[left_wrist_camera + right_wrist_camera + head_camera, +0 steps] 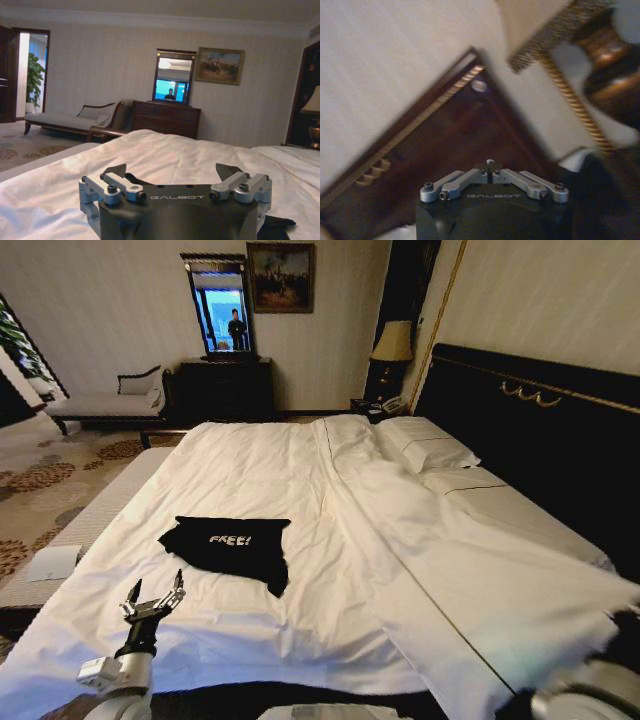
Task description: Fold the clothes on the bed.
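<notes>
The clothes are one black T-shirt with white "FREE!" lettering, lying crumpled on the bed to the left of its middle. In the head view my left gripper is open, just short of the shirt's near left edge and a little above the sheet. The left wrist view shows that same gripper with its fingers spread wide and black fabric just beyond them. My right gripper is shut on the edge of the white duvet, pointing at the dark headboard. My right arm is at the bed's near right corner.
Pillows lie by the dark headboard. A lamp stands beside the bed. A chaise lounge and a dark dresser with a mirror line the far wall. A padded bench runs along the bed's left edge.
</notes>
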